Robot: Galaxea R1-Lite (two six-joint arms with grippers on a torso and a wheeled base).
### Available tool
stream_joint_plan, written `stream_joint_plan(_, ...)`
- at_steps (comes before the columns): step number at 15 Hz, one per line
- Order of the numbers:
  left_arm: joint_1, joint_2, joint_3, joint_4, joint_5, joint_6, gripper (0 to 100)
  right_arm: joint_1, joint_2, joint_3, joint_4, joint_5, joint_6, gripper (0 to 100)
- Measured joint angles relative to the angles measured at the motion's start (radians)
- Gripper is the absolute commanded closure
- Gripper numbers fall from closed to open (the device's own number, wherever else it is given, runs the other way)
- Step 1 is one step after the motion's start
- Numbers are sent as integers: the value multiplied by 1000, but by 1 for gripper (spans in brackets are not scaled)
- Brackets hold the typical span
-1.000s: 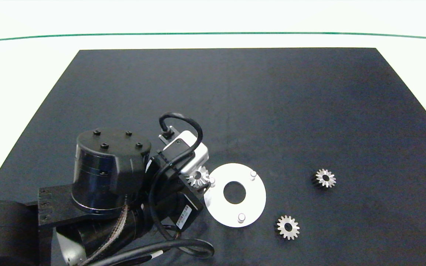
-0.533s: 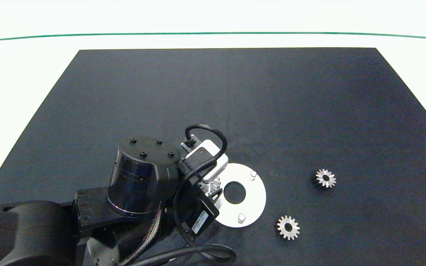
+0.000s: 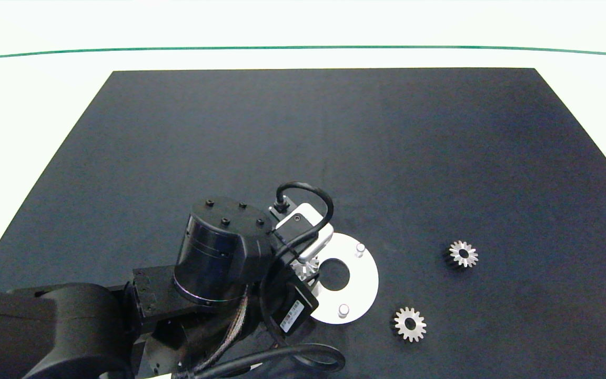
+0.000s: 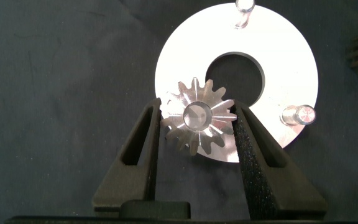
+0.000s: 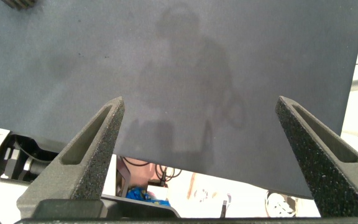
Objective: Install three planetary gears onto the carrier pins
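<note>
While the left gripper [image 4: 197, 121] has its two dark fingers [image 4: 143, 146] pinched in on a shiny gear [image 4: 197, 120], one pad on each side of the teeth, that gear sits over the left edge of the white disc [image 4: 291, 74], right beside the big centre hole. Count so far: three gears total, one held and two loose on the black mat [image 3: 334, 137]. The loose ones are off to the right of the disc, one near its lower right [image 3: 410, 323] and one farther right [image 3: 463, 253], well apart from each other. Pins: the head view only gives me two, the far one [image 3: 360, 247] and the near one [image 3: 343, 309], since the arm covers the disc's left part. The left wrist view also shows two pins, and I can't tell if a third sits under the held gear. The head view barely shows that gear [image 3: 304, 267], tucked under the wrist camera. The right gripper [image 5: 201, 149] isn't in the head view at all; its own camera shows the fingers spread wide with nothing between them, hanging over the mat's edge.
</note>
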Motion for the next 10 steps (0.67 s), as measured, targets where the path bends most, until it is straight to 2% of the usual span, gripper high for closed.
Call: stream_joint_plan(10, 10, 27, -11, -18, 0, 1, 99, 0, -12, 1, 1, 0, 0, 0)
